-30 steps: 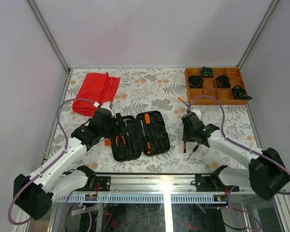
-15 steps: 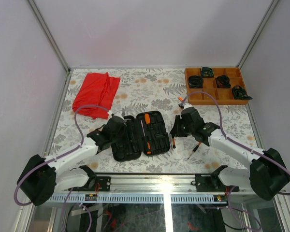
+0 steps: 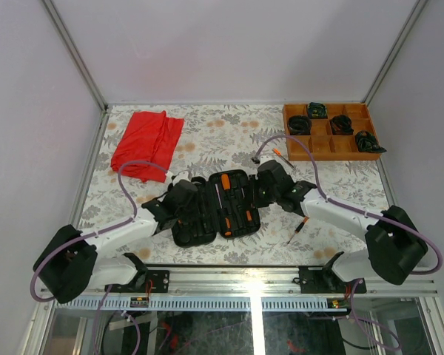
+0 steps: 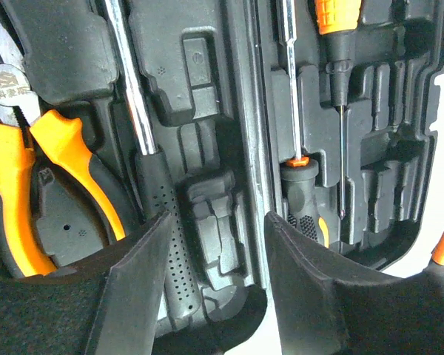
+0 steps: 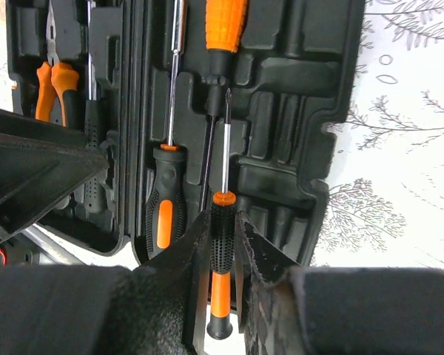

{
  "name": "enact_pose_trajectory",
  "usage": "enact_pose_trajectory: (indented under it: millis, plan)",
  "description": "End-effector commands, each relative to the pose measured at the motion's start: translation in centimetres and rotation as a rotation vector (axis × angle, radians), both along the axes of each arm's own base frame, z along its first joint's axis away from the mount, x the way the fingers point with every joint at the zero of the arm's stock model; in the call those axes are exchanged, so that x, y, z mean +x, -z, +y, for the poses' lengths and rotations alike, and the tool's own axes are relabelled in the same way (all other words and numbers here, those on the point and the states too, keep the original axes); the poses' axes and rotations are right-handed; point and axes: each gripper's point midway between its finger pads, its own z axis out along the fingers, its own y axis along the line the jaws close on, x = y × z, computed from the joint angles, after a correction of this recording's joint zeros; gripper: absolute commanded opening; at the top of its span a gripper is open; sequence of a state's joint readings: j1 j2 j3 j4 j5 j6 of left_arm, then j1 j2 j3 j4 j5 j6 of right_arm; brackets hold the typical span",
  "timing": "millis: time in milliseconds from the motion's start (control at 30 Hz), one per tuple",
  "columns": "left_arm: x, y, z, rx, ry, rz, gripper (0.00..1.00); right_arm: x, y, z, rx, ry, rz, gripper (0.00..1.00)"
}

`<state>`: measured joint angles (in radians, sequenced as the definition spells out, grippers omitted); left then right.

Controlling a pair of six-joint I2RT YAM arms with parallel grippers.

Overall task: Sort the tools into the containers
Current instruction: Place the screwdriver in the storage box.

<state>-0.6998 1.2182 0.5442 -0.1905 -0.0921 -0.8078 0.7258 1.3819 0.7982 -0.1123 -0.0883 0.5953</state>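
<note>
Right gripper (image 5: 222,225) pinching screwdriver (image 5: 220,292) over tool case (image 5: 296,89), left gripper (image 4: 216,218) fingers apart, pliers (image 4: 59,148) (stamped logo illegible)

Black hinged plastic tool case (image 3: 200,231), open flat on my desk (image 3: 229,137)
I see orange-handled pliers (image 4: 74,166) and steel-shafted hammer (image 4: 163,222) slotted left, two screwdrivers (image 5: 163,207) right, a third screwdriver (image 5: 222,237) held above, a loose screwdriver (image 3: 296,231) alongside.

Table (image 3: 229,137) — case (image 3: 183,235), red cloth (image 3: 146,140), tray (image 3: 333,156), loose screwdriver (image 3: 295,231).
</note>
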Motion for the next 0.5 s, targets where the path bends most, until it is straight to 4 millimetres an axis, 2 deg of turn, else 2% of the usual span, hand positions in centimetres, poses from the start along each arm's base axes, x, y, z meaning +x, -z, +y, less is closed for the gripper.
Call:
enact_pose_trajectory:
  millis: [0,233,467]
  plan:
    - [0.9,1.2,1.3,0.088,-0.038,-0.019,0.52,0.9,-1.5,2.1,0.031,-0.014,-0.049,0.05]
    - [1.2,3.0,2.2,0.162,-0.066,0.033,0.49,0.3,-0.7,2.3,0.019,-0.008,-0.032,0.05]
    - [1.8,3.7,3.4,0.196,-0.106,0.062,0.49,0.4,-0.6,1.8,0.001,0.007,-0.033,0.05]
